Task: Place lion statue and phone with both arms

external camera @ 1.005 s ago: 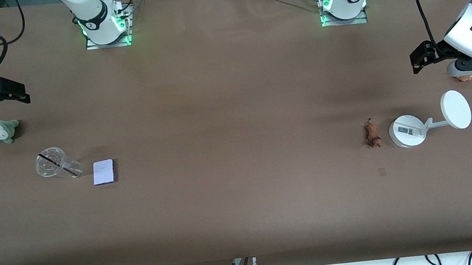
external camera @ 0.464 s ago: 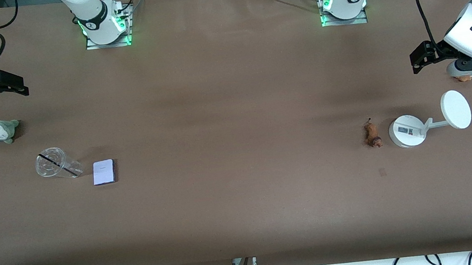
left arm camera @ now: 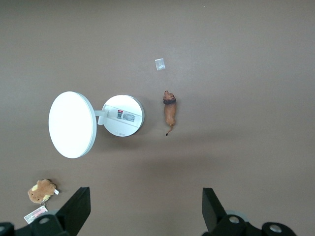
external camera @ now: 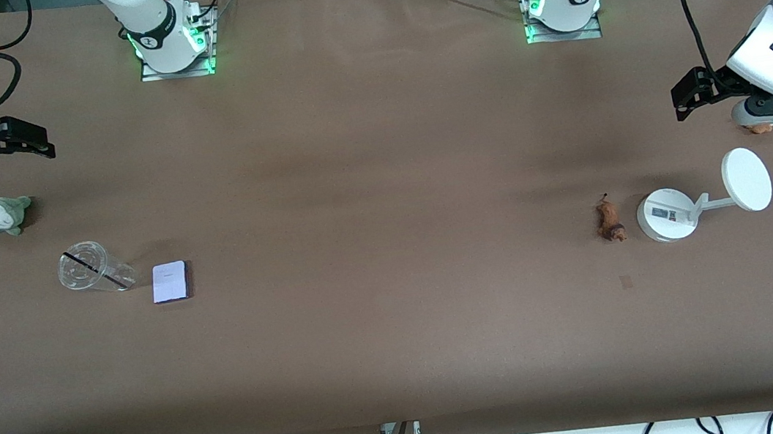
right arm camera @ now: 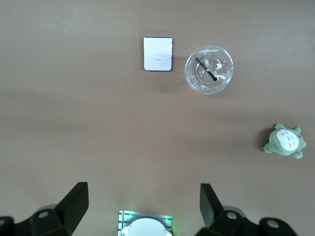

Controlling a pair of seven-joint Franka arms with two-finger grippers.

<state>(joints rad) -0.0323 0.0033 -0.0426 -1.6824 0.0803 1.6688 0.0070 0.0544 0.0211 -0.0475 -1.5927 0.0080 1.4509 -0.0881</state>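
The lion statue [external camera: 609,220] lies on the table beside a white round-based stand [external camera: 666,214]; it also shows in the left wrist view [left arm camera: 170,112]. The phone [external camera: 169,281] lies flat beside a clear cup [external camera: 87,268]; it also shows in the right wrist view [right arm camera: 158,54]. My left gripper [external camera: 683,96] is open and empty, high over the table at the left arm's end [left arm camera: 146,209]. My right gripper [external camera: 30,141] is open and empty, high over the right arm's end [right arm camera: 143,204].
The stand's white disc [external camera: 746,179] sticks out toward the left arm's end. A tan plush with a card tag [left arm camera: 41,191] lies under the left hand. A grey-green plush [external camera: 3,214] lies under the right hand. The cup holds a dark straw.
My right gripper has shifted a little toward the robots' bases and slightly toward the table's middle. The left arm and all objects have not moved.
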